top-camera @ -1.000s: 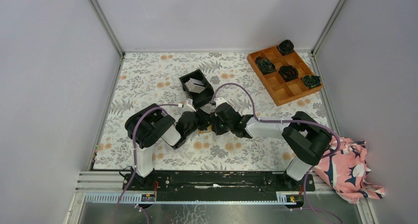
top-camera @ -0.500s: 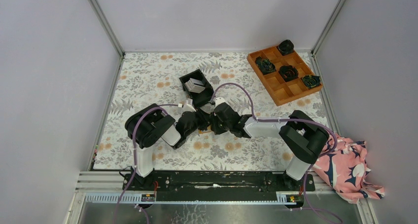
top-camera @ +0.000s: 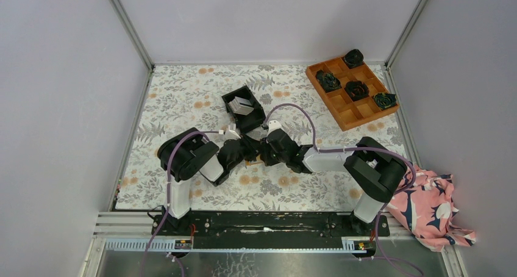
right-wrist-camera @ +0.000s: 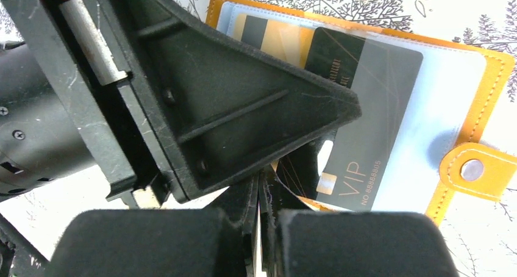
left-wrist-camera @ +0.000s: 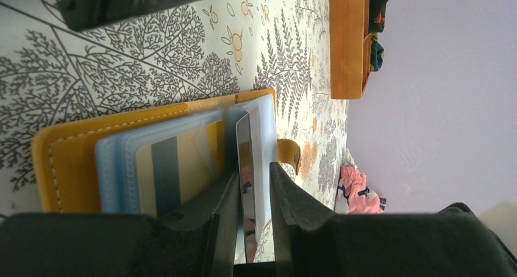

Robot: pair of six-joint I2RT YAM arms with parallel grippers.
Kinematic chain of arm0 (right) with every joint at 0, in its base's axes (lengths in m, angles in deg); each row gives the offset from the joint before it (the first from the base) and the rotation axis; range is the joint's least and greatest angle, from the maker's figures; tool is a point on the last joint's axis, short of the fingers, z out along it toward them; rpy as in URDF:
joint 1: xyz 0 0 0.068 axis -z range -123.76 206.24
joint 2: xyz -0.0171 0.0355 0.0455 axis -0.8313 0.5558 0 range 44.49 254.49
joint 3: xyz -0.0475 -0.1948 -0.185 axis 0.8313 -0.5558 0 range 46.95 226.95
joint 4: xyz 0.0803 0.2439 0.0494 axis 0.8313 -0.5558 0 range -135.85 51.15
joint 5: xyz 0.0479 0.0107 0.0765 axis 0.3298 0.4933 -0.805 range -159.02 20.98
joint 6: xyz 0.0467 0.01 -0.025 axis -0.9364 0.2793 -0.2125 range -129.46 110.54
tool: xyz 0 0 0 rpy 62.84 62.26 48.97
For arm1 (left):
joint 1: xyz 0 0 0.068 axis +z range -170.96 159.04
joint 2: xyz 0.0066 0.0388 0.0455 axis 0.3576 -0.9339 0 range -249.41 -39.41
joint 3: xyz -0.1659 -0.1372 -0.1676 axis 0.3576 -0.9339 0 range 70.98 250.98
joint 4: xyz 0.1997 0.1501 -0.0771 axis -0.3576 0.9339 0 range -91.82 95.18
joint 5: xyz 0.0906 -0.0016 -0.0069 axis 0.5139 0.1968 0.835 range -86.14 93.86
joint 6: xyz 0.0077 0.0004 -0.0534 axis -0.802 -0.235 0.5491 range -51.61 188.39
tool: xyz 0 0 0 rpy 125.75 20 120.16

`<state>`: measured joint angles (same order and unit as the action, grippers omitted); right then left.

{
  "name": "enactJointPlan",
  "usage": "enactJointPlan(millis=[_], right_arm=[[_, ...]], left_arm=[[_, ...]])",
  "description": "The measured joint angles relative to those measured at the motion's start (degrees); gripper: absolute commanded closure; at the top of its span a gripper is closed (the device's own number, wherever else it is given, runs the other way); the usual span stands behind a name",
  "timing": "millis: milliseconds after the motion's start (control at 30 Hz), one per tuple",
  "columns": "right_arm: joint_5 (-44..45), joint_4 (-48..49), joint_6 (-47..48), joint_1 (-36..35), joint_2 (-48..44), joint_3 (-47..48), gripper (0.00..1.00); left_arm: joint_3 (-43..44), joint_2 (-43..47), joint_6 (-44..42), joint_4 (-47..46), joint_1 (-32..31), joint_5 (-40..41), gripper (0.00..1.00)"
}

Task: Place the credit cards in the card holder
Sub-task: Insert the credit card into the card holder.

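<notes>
Stock of credit cards (top-camera: 242, 105) waits in the black bin (top-camera: 253, 122), far of centre; card holder (right-wrist-camera: 454, 75) lies open mid-table, left gripper (left-wrist-camera: 250, 225) part open around its blue leaf, right gripper (right-wrist-camera: 259, 228) pressed together; striped card (left-wrist-camera: 174, 167) pocketed, grey card (right-wrist-camera: 372, 100) seemingly half in.

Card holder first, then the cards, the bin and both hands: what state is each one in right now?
card holder: open flat, snap tab unfastened.
grey VIP card: partly in a pocket.
striped card: seated in its pocket.
black bin: upright, spare cards inside.
left hand: part open around the holder's raised pocket leaf.
right hand: shut; whether it pinches anything is unclear.
</notes>
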<state>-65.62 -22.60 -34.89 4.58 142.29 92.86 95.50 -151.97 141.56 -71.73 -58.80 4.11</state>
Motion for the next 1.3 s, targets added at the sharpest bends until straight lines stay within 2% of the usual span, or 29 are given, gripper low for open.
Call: enactJointPlan(millis=[233,533,1300], right_arm=[[3.43,3.87,-0.28,-0.04,0.00,-2.25,1.00],[7.13,4.31,-0.33,-0.07,0.00,-2.49,1.00],[9.44,4.83,-0.37,-0.11,1.66,-1.81,1.00]], left_arm=[[-0.92,0.11,0.63,-0.87,-0.07,-0.09,0.68],[-1.70,0.42,0.92,-1.40,-0.07,-0.11,0.67],[-5.86,5.42,-2.80,0.26,0.02,0.90,0.66]])
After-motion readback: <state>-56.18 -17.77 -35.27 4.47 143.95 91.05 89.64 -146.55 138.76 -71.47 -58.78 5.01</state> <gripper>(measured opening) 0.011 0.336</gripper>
